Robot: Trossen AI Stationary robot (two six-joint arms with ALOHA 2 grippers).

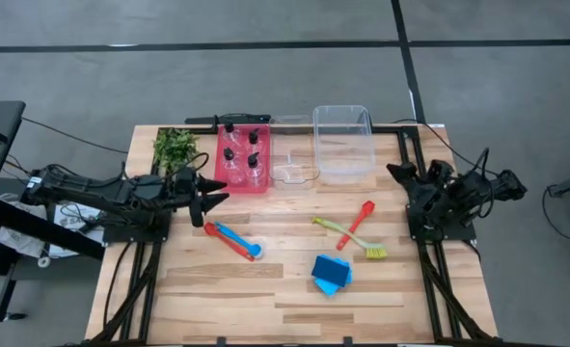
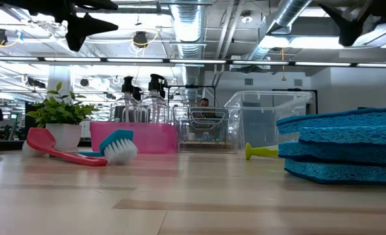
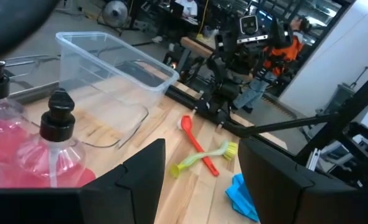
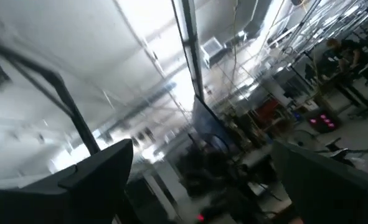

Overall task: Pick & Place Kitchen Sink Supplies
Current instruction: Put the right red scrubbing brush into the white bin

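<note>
1. Left claw (image 1: 215, 200): held above the bench (image 1: 217, 289) just in front of the red bin (image 1: 229, 183), its two dark fingers spread apart and holding nothing. In the left wrist view the same fingers (image 3: 143, 171) frame an open gap through which bare wood shows.
2. Right claw (image 1: 397, 172): raised over the right edge of the bench, near the clear bin's right end. The right wrist view looks up at the ceiling, with the two fingers well apart and nothing between them.
3. Four clear bottles with black caps (image 1: 242, 154): standing upright inside the red bin at the back of the bench. One bottle (image 3: 54, 146) fills the near side of the left wrist view.
4. Red brush and blue brush (image 1: 232, 240): lying flat on the wood in front of the red bin, near the left claw but apart from it. In the low view the blue one's white bristles (image 2: 119, 149) face the camera.
5. Red spoon (image 1: 359, 221) and yellow-green brush (image 1: 347, 237): lying crossed over each other right of centre, in front of the clear bin (image 1: 343, 143).
6. Blue sponges (image 1: 331, 273): stacked on the bench, nearer the front edge than the crossed utensils. They appear large at the right of the low view (image 2: 346, 151).
7. Leafy green plant (image 1: 174, 146): at the back left corner, just beside the red bin.
8. Small clear tray (image 1: 292, 159): between the red bin and the clear bin.
</note>
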